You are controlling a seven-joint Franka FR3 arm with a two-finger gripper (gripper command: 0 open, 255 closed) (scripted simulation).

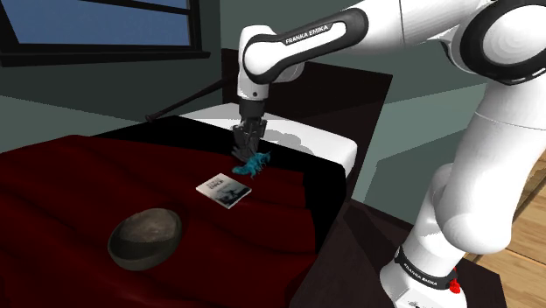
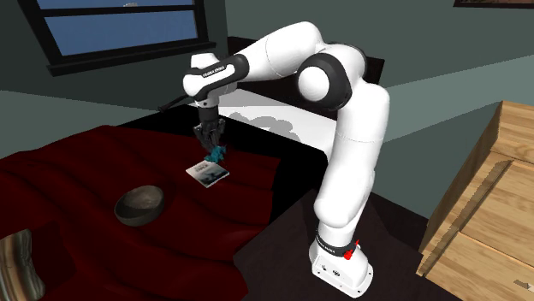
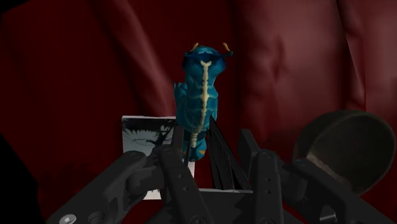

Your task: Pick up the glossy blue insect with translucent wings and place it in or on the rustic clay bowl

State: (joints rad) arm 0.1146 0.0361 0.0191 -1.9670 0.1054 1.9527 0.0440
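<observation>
Wrist view: tool point(image 3: 213, 139) clamped on the blue insect point(image 3: 200, 89), its tail and dark wings between the fingers, its body jutting ahead over the red bedcover point(image 3: 76, 63), bowl point(image 3: 347, 149) beside the tool.

A: Entry 1. Type of place?

B: Bedroom in a home. 1 bed point(image 1: 339, 154), white at its end, under 1 dark red blanket point(image 1: 61, 192) lying in folds.

A: Fixtures?

B: 1 window point(image 2: 120, 26), dark frame, blue panes, set in a grey-green wall point(image 2: 428, 77). 1 wood plank floor point(image 1: 521, 254). 1 pale wooden cabinet point(image 2: 488, 197) at the second exterior view's right.
</observation>
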